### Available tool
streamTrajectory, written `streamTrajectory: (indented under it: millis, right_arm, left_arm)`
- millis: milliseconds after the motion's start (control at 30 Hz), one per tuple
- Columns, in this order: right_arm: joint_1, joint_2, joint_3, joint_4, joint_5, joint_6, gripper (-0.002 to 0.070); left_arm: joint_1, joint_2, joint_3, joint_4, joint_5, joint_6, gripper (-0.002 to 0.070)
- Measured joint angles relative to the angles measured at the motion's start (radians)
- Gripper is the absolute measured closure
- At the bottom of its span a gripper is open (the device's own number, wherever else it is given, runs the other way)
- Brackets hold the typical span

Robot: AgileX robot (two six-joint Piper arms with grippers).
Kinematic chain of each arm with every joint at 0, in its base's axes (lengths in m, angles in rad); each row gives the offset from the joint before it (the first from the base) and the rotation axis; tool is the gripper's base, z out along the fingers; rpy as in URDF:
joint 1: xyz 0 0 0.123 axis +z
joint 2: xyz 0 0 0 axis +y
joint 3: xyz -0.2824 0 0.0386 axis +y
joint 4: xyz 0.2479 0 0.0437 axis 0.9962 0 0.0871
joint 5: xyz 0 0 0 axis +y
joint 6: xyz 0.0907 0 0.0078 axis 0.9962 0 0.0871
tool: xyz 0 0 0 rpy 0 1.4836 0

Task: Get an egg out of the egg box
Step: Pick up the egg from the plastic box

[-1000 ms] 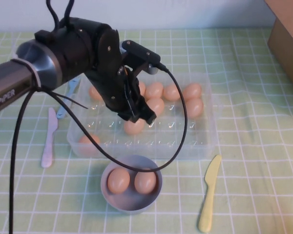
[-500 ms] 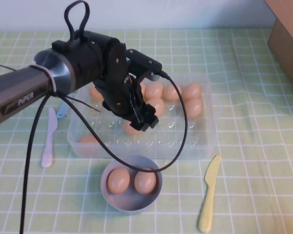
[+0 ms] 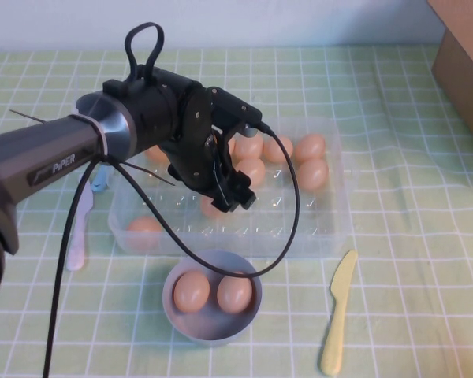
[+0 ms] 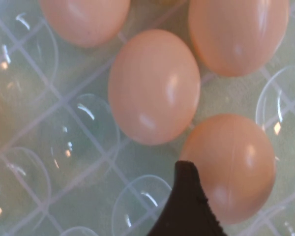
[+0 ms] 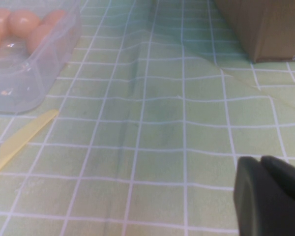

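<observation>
Hovering low over the egg box [image 3: 323,228], the left hand [image 3: 235,193] is pointing down at the egg [image 3: 213,209] in the middle of the tray; whether it is spread or closed cannot be told, since the arm's body is covering it from above. Judging by this, the reach is nearly finished while the grasp and lift are not yet done. A grey bowl [image 3: 191,327], sitting just beside the box toward the near edge of the bench [image 3: 410,94], is already holding two eggs. A yellow knife [image 3: 337,313] is lying toward the near right corner, a pale knife [image 3: 79,224] toward the left edge.

The left wrist view is showing one dark fingertip [image 4: 187,206] just beside an egg [image 4: 233,164], with empty cups around it, a detail hidden in the high view. The right wrist view is showing the right hand [image 5: 270,196], apparently closed, idling over bare cloth near the right edge, outside the high view.
</observation>
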Motion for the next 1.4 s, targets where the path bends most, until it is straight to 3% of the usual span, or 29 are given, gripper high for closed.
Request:
streamTrajectory:
  millis: [1067,1400]
  right_arm:
    - [0.0,0.0,0.0,0.0,0.0,0.0,0.0694]
    - [0.0,0.0,0.0,0.0,0.0,0.0,0.0694]
  left_arm:
    - [0.0,0.063,0.0,0.026,-0.06,-0.012,0.0219]
    - [0.0,0.063,0.0,0.031,-0.062,-0.012,0.0314]
